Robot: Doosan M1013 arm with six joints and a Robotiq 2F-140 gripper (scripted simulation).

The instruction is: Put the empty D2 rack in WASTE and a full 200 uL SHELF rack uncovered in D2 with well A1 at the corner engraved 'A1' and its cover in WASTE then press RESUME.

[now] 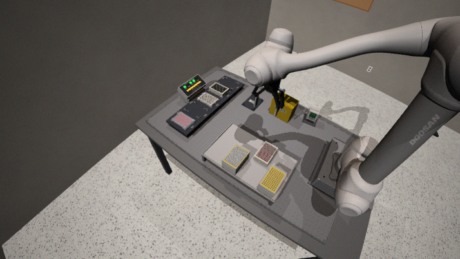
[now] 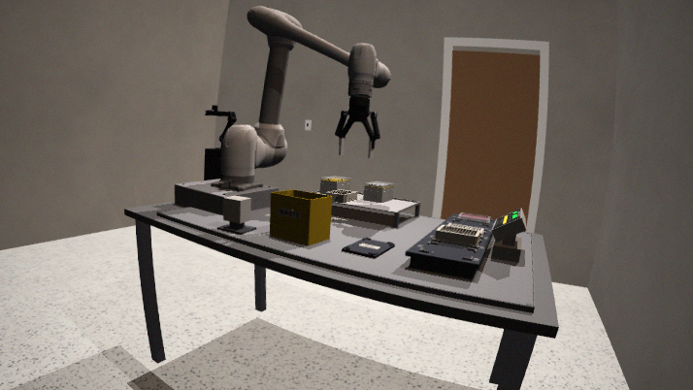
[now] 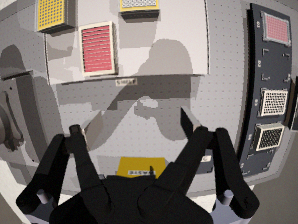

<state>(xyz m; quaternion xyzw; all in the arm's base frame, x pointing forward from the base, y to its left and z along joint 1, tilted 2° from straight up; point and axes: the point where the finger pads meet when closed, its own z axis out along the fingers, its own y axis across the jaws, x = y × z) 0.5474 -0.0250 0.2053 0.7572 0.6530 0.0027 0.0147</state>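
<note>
My gripper (image 1: 268, 100) hangs high above the table, open and empty, between the shelf and the yellow WASTE bin (image 1: 284, 109); it also shows in the exterior view (image 2: 354, 151) and the wrist view (image 3: 131, 125). The bin's inside is mostly hidden by my fingers. On the dark deck (image 1: 206, 104), the slot (image 1: 196, 110) between the pink plate (image 1: 182, 120) and the white plate (image 1: 207, 98) is bare. The shelf (image 1: 251, 161) holds three racks: a grey-topped one with a yellow rim (image 1: 236, 156), a red one (image 1: 266, 153) and a yellow one (image 1: 272, 180).
A dark-welled item (image 1: 219, 89) sits on the deck past the white plate. The panel (image 1: 192, 86) with green lights and an amber strip stands beside the deck. The regrip nest (image 1: 252, 103) lies left of the bin, the RESUME button box (image 1: 314, 113) right of it.
</note>
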